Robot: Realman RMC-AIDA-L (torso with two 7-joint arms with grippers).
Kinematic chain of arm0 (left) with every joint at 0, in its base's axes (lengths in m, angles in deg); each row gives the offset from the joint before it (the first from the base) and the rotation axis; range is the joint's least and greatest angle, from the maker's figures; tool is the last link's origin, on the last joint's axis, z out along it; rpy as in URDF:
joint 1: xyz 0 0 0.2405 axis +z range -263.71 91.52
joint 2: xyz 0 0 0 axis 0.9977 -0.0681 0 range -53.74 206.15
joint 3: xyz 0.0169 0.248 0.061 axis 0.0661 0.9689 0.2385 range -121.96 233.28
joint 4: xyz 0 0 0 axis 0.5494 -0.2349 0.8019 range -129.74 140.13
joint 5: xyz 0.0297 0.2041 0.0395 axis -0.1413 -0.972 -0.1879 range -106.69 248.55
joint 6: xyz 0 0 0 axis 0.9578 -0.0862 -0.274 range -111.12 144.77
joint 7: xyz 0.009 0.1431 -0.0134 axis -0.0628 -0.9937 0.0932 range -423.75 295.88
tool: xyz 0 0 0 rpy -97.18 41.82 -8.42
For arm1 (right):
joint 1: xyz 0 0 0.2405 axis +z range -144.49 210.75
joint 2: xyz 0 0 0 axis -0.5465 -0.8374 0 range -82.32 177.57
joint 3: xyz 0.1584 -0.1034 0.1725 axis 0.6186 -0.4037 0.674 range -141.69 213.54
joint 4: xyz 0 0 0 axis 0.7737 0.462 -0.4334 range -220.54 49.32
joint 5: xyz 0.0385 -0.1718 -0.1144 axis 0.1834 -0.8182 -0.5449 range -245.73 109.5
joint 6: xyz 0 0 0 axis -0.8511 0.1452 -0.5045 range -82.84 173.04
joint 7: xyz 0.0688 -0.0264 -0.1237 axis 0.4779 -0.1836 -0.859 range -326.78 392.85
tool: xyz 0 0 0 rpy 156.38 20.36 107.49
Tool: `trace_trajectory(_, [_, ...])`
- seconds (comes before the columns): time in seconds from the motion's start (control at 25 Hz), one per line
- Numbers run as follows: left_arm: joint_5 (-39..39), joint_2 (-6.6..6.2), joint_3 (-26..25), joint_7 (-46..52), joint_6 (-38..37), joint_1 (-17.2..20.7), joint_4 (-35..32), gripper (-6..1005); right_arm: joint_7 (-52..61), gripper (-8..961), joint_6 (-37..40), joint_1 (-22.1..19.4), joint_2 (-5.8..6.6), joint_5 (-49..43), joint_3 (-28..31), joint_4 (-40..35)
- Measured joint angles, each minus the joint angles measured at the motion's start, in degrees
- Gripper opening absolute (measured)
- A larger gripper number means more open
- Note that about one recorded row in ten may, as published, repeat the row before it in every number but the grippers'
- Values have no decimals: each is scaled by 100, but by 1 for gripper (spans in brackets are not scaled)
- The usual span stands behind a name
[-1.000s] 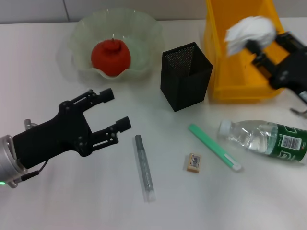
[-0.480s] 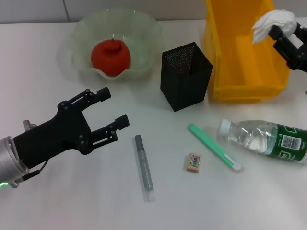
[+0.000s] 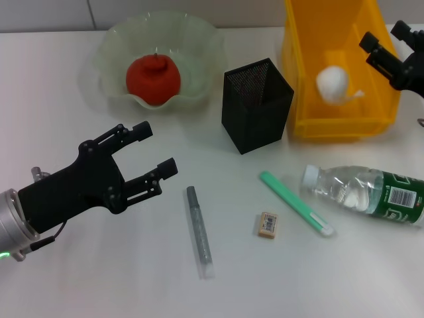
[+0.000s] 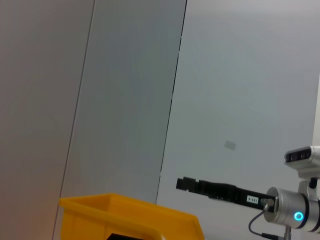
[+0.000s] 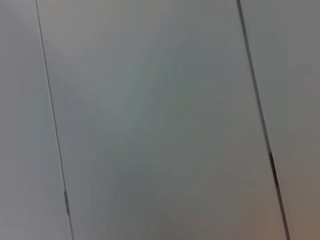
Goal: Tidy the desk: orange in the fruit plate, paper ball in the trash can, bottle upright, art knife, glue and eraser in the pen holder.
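The paper ball (image 3: 332, 83) lies inside the yellow trash can (image 3: 341, 127). My right gripper (image 3: 389, 38) is open and empty above the can's far right rim. The orange (image 3: 153, 78) sits in the pale-green fruit plate (image 3: 112, 40). The black mesh pen holder (image 3: 257, 105) stands at the middle. The bottle (image 3: 371, 192) lies on its side at the right. A green art knife (image 3: 295, 203), a grey glue stick (image 3: 199, 230) and the tan eraser (image 3: 267, 224) lie on the desk in front. My left gripper (image 3: 156, 147) is open and empty, left of the glue stick.
The left wrist view shows the trash can's rim (image 4: 125, 217) and the right arm (image 4: 220, 190) far off against a wall. The right wrist view shows only wall panels.
My right gripper opened and let go of the paper ball, which dropped into the trash can. The right gripper shifted right. The left arm has barely moved.
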Motion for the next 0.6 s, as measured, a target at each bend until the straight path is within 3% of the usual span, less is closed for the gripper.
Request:
trace_trajectory(0.24, [-30,0,9,0,-1,-17,0,801,1474,752,1037,-114,60,-124,-331,-1000])
trace_trajectory(0.28, [-32,0,9,0,0,-20,0,801,1906,752,1297,-160,118,-166,-555,-1299])
trace_trajectory(0.32, [-34,0,9,-1,3,-25,0,801,2840,752,1749,-251,299,-206,-1113,-1876])
trace_trajectory(0.44, [-44,-2,32,-7,-2,-31,-7,800,3982,752,2276,-329,610,-330,-2005,-2658])
trace_trajectory(0.48, [-44,-2,32,-7,-2,-31,-7,800,3982,752,2276,-329,610,-330,-2005,-2658])
trace_trajectory(0.52, [-51,-3,54,-10,-4,-34,-13,800,4607,752,2578,-322,803,-666,-2460,-3245])
trace_trajectory(0.6, [-58,-14,171,-31,-9,-34,-45,800,4860,752,2687,-289,864,-899,-2587,-3512])
